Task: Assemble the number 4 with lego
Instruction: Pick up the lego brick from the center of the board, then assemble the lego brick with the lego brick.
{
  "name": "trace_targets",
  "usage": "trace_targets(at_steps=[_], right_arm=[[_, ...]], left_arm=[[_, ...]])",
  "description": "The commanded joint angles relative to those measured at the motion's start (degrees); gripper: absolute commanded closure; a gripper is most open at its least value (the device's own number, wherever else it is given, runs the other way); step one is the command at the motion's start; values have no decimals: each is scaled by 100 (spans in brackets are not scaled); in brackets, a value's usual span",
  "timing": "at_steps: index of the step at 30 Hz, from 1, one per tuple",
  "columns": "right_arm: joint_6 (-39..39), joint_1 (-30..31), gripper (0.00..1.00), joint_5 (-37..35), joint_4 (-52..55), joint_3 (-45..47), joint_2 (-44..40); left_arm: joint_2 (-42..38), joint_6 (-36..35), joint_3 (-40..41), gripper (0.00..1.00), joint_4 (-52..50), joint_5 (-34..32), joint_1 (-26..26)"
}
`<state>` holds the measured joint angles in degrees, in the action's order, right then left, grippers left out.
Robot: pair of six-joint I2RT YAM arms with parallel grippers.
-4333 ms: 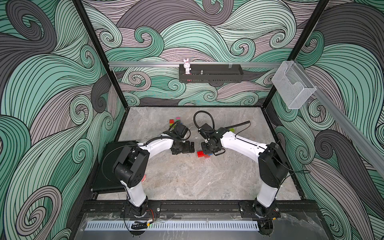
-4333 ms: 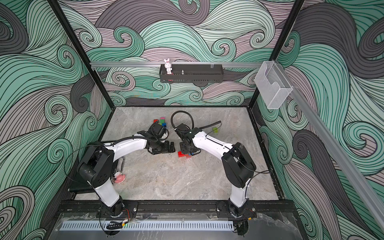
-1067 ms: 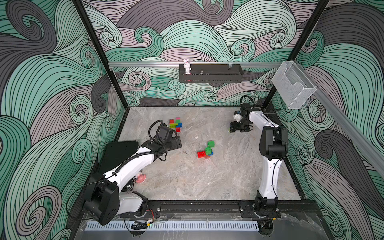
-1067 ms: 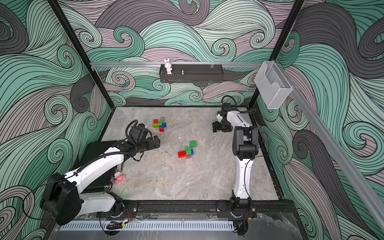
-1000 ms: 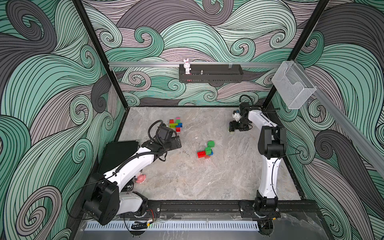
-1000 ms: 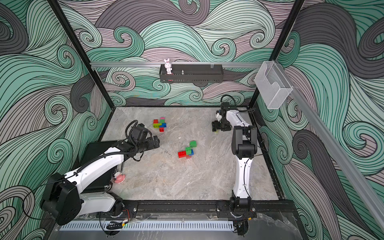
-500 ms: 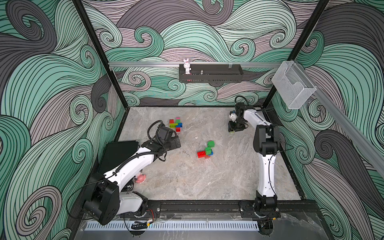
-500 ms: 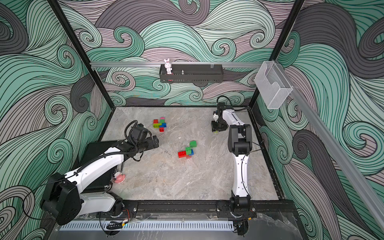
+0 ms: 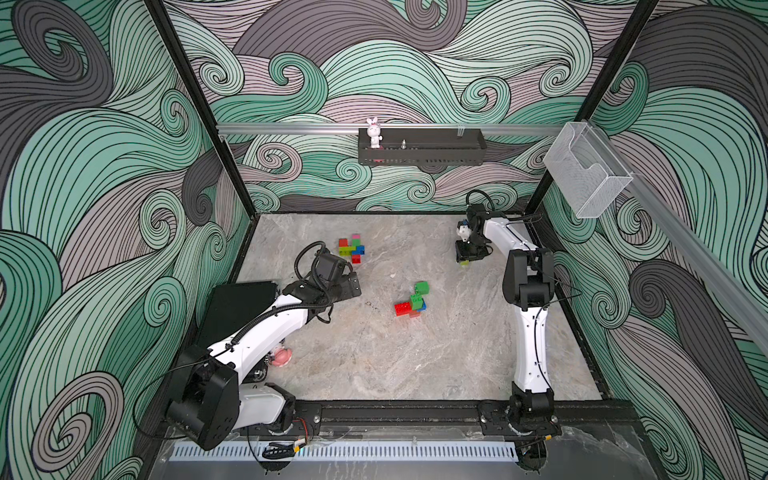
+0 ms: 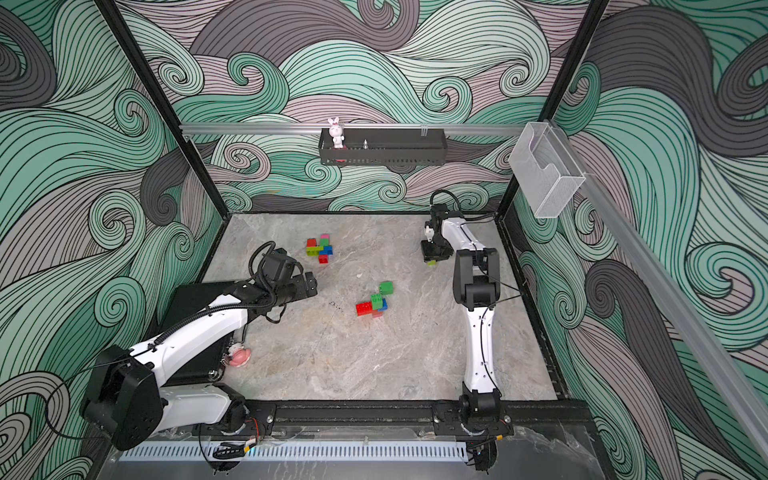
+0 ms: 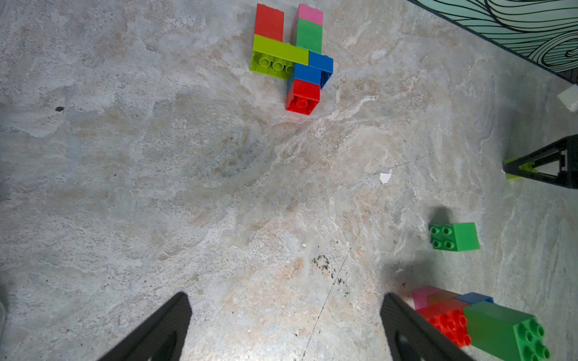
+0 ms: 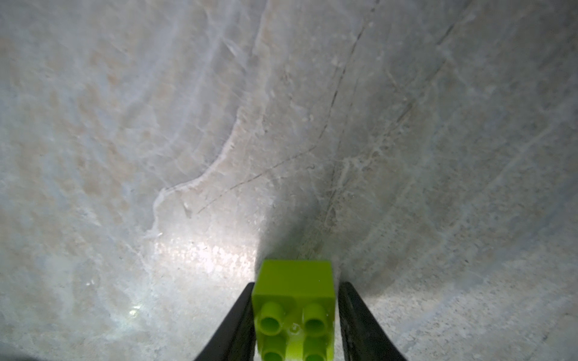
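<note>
- Right wrist view: the right claw brackets a lime brick at the lower centre of the frame, studs toward the lens. One jaw is against the brick and the other shows a sliver of gap, so a firm grip cannot be confirmed.
- Both top views: the lime brick rests on the counter toward its upper right, under the right claw and well apart from all other lego.
- Left wrist view: the left claw is spread wide and empty over bare counter, at the lower centre of the frame.
- The joined figure lies at the top centre of the left wrist view and at the upper left of the counter in both top views. It has a column of pink, green, blue and red, a lime crossbar, and a red upright at the bar's outer end.
- The second cluster lies mid-counter: red, green and blue, with pink showing behind. A loose green brick lies just beside it, not touching.
- Progress, as a judgement: the joined figure already reads as a 4. What is left may be to lift the lime brick and add it there. Whether the second cluster and the green brick belong to the digit cannot be told.
</note>
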<state>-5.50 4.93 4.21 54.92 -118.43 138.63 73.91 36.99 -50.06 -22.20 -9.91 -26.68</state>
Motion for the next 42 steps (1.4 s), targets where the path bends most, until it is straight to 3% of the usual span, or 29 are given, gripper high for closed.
trace_targets(at_steps=[1, 9, 16, 21, 30, 42], right_arm=[[22, 61, 58, -125, 120, -140, 94], [22, 87, 68, -193, 125, -142, 31], [254, 131, 78, -258, 49, 223, -533], [725, 188, 100, -158, -423, 1066, -1332], [1662, 266, 100, 197, -1654, 3224, -3171], [2292, 822, 100, 102, -2020, 5043, -4996]], left_arm=[[-61, 27, 49, 1, -98, -84, 48], [-52, 18, 58, 1, -99, -48, 57], [8, -74, 58, 1, -7, 264, 64], [121, -98, 64, 1, 195, 588, 58], [228, -85, -28, 1, 196, 733, 58], [365, 133, -399, 1, -6, 419, 57]])
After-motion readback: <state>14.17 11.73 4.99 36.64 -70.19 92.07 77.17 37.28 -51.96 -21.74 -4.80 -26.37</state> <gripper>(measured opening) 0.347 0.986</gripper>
